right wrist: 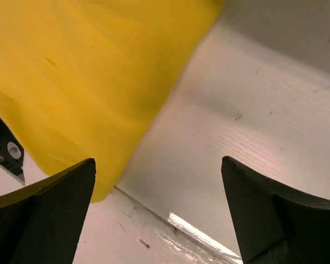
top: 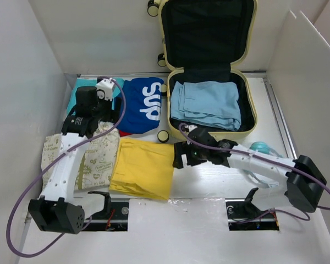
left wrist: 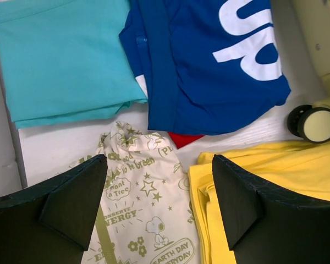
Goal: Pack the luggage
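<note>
Black wedge fingers [right wrist: 55,209] of the right gripper [right wrist: 158,165] stand wide apart w/ nothing between them. They sit low over the white table [right wrist: 247,110], right at the edge of the yellow garment [right wrist: 82,71]. We can't tell if the finger nearest that cloth touches it.

The left gripper [left wrist: 159,159] is also spread wide & empty. It hangs above a cream printed bag [left wrist: 137,209], w/ the yellow garment's corner under one finger.

The luggage [top: 253,113] lies open at the back of the table, just right of centre, its lid propped upright against the back wall. It has a pale yellow hard shell w/ rounded corners & black fabric lining [top: 206,30]. A folded light-blue garment [top: 206,103], soft & creased, fills most of the base. One small black-&-cream wheel [left wrist: 317,124] sits just beside the yellow garment.

Left of the luggage we see a blue shirt [left wrist: 209,71] w/ big white letters. It partly covers a smooth teal cloth [left wrist: 66,60], and a red scrap [left wrist: 184,138] peeks from under it. The yellow garment is a flat folded rectangle w/ a fine weave.
</note>
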`<state>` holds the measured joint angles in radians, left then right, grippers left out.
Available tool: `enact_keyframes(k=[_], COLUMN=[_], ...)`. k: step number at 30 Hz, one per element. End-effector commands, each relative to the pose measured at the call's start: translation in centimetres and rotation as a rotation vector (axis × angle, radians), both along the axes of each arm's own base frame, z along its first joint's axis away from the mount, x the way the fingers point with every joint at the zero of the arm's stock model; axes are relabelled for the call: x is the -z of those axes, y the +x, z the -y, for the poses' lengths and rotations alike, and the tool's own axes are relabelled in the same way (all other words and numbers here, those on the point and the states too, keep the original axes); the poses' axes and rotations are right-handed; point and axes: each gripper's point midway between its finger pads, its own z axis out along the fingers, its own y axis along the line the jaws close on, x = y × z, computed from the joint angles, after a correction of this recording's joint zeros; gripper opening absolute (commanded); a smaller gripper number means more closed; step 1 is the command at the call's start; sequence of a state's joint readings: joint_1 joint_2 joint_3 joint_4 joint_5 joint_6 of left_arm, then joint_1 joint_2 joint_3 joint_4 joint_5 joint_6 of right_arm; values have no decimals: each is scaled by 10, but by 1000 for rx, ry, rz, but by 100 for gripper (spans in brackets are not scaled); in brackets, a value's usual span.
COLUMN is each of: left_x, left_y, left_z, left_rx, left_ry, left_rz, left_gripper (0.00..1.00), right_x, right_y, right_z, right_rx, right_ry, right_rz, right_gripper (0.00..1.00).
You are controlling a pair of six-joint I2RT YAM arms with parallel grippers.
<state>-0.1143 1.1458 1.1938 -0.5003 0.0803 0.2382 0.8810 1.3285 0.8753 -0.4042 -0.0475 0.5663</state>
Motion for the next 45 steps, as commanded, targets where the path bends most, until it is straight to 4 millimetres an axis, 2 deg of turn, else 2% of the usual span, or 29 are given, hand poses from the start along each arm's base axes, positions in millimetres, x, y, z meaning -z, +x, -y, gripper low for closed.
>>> enact_keyframes(k=[1, 3, 4, 5, 6, 7, 8, 15, 18, 20, 24, 27, 30, 32, 33, 34, 35, 36, 38, 41, 42, 43, 44, 45], left_x=[-21, -25, -20, -24, -28, -28, -28, -31, -31, -31, -31, -26, -23, -19, -21, -18, -18, -18, -14, -10, -10, -12, -12, -12], left_y=[-6, -15, -15, -18, -20, -20, -20, -21, -21, -22, -22, -19, -18, -16, -15, -13, -13, -13, -14, -15, -15, -13, -13, -13], left_z=[8, 10, 8, 9, 8, 8, 8, 8, 8, 10, 10, 13, 15, 15, 15, 14, 14, 14, 14, 15, 15, 15, 15, 15], left_rx=[28, 49, 47, 55, 54, 54, 54, 57, 57, 66, 66, 82, 90, 89, 89, 81, 81, 81, 80, 87, 87, 88, 88, 93], left_ry=[-70, -91, -95, -100, -107, -107, -107, -123, -123, -129, -129, -138, -143, -143, -143, -138, -138, -138, -138, -143, -143, -143, -143, -135], left_rz=[75, 88, 75, 88, 100, 101, 101, 107, 107, 107, 107, 86, 76, 63, 72, 64, 64, 64, 55, 45, 45, 54, 54, 56], left_gripper=[74, 74, 74, 74, 74, 74, 74, 74, 74, 74, 74, 74, 74, 74, 74, 74, 74, 74, 74, 74, 74, 74, 74, 74], right_x=[-9, -2, 4, 5, 20, 16, 31, 70, 72, 82, 100, 112, 119, 114, 122, 121, 117, 124, 129, 135, 135, 135, 139, 136], right_y=[2, 7, 7, 9, 6, 6, -1, -24, -30, -35, -44, -48, -44, -40, -45, -43, -39, -41, -39, -40, -40, -40, -41, -39], right_z=[-35, -35, -40, -43, -43, -48, -50, -60, -67, -70, -60, -50, -56, -70, -70, -74, -76, -71, -64, -57, -57, -57, -55, -60], right_rx=[100, 137, 134, 133, 145, 131, 130, 148, 147, 139, 212, 273, 233, 185, 174, 171, 190, 220, 260, 277, 278, 278, 265, 241], right_ry=[216, 215, 229, 236, 217, 239, 225, 223, 244, 241, 266, 334, 338, 354, 338, 347, 366, 358, 350, 330, 330, 330, 315, 322], right_rz=[-61, -57, -57, -53, -94, -95, -136, -249, -255, -273, -335, -349, -309, -298, -313, -309, -301, -319, -317, -311, -311, -311, -303, -291], right_gripper=[100, 100, 100, 100, 100, 100, 100, 100, 100, 97, 88, 73, 58, 46, 46, 49, 54, 62, 61, 38, 16, 4, 0, 0])
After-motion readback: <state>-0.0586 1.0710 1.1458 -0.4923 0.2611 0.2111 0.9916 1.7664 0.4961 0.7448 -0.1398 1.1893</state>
